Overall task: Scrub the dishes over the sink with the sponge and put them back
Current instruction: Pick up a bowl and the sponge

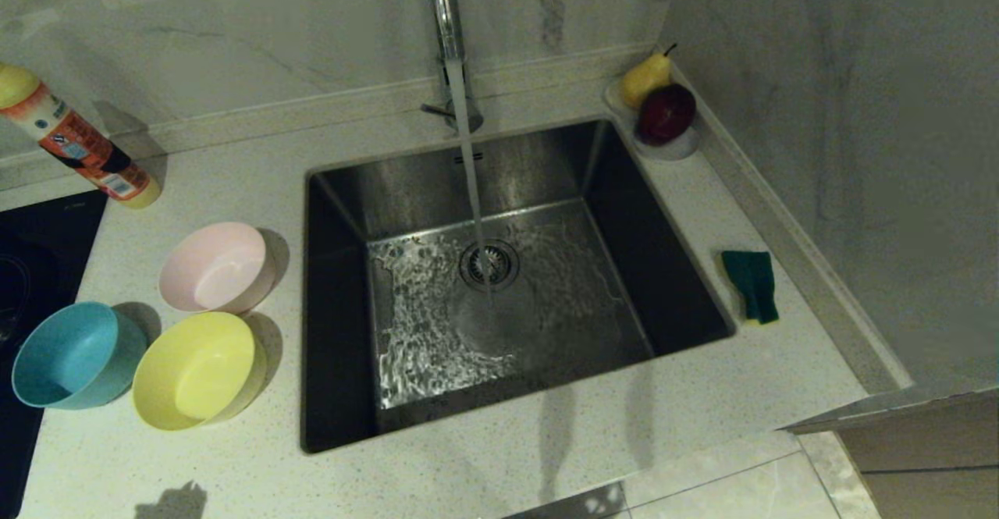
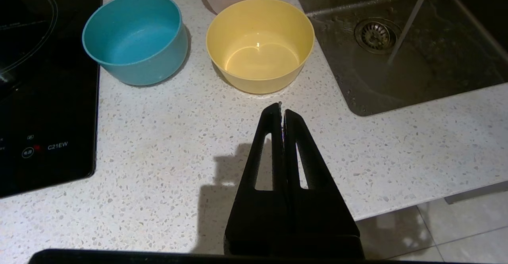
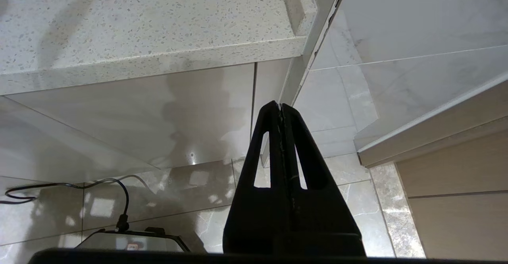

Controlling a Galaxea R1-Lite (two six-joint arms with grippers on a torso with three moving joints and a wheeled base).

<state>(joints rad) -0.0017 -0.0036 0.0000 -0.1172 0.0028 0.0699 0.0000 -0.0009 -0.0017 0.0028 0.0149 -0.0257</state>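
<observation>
The sink is set into the speckled bench, and water runs from the tap in a thin stream onto the drain strainer, spreading in ripples over the basin floor; to the left of the sink three bowls stand upright and empty on the bench, the pink bowl farthest back, the yellow bowl just in front of it and nearest the sink's front corner, the blue bowl just beside the yellow one on the side away from the sink, next to the black cooktop; the sponge lies flat on the bench right of the sink, green face up with a strip of yellow showing at its near end, well apart from the bowls; a bottle with an orange label stands near the back wall on the left, and in the far right corner a white dish holds a pear and a dark red fruit. The left claw hangs above the bench's front part, near the yellow bowl but apart from it, clenched on nothing; the right claw is out past the bench edge, in front of the cabinet and over the tiled floor, clenched with nothing in it.
</observation>
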